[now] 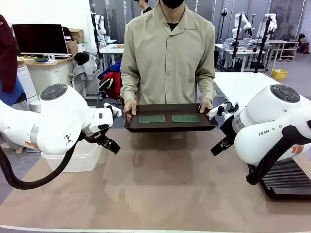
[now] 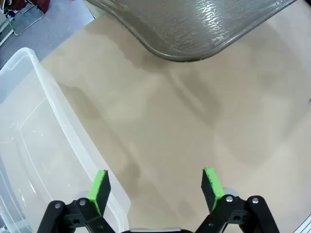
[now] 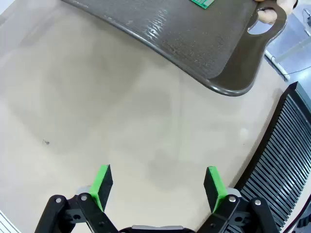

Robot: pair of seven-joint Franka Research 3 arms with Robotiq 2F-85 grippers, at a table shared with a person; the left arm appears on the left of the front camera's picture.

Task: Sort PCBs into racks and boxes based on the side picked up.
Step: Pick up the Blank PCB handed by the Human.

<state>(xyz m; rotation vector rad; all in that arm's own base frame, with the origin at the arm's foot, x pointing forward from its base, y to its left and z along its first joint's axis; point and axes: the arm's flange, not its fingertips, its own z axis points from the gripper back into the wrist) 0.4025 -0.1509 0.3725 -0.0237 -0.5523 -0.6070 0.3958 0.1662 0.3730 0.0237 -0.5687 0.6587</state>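
Two green PCBs (image 1: 151, 119) (image 1: 185, 118) lie flat side by side on a dark brown handled tray (image 1: 170, 128), which a person holds above the table's far edge. A corner of one PCB (image 3: 203, 3) shows in the right wrist view. My left gripper (image 1: 111, 145) (image 2: 155, 189) hovers open over bare table, beside the clear box (image 1: 73, 158) (image 2: 29, 141). My right gripper (image 1: 218, 147) (image 3: 158, 184) also stands open with nothing between its fingers, next to the black slotted rack (image 1: 286, 177) (image 3: 284, 145). Both grippers are below and short of the tray.
The person's hands (image 1: 129, 107) grip the tray's two handles, and a finger (image 3: 267, 15) shows through one handle hole. The tray's underside (image 2: 194, 24) hangs over the table ahead of my left gripper. Bare tan tabletop (image 1: 160, 189) lies between the arms.
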